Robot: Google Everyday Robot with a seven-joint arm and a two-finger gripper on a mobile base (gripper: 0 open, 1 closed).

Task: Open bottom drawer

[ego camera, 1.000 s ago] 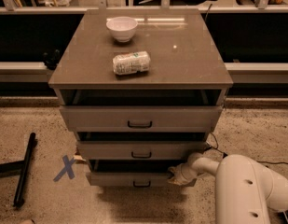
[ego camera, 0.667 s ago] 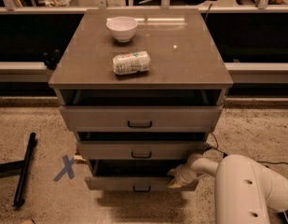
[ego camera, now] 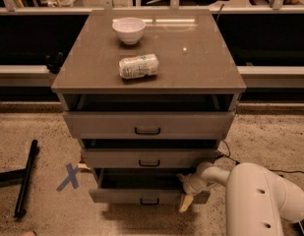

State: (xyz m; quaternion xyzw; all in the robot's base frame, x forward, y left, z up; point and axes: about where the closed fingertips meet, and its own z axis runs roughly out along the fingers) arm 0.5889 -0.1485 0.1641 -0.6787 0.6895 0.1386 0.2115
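The bottom drawer (ego camera: 122,196) is the lowest of three grey-brown cabinet drawers, with a small black centre handle (ego camera: 149,201). It stands pulled out, further than the middle drawer (ego camera: 149,158) above it. My gripper (ego camera: 187,196) sits at the drawer's right end, on the white arm (ego camera: 259,195) that comes in from the lower right. One pale finger (ego camera: 186,202) points down in front of the drawer's right corner.
The top drawer (ego camera: 147,124) is also partly out. On the cabinet top (ego camera: 200,63) are a white bowl (ego camera: 129,30) and a wrapped packet (ego camera: 138,66). A black bar (ego camera: 26,178) and a blue X mark (ego camera: 69,176) lie on the speckled floor at left.
The bottom drawer has slid out toward the camera, and my gripper has moved with it at its right end.
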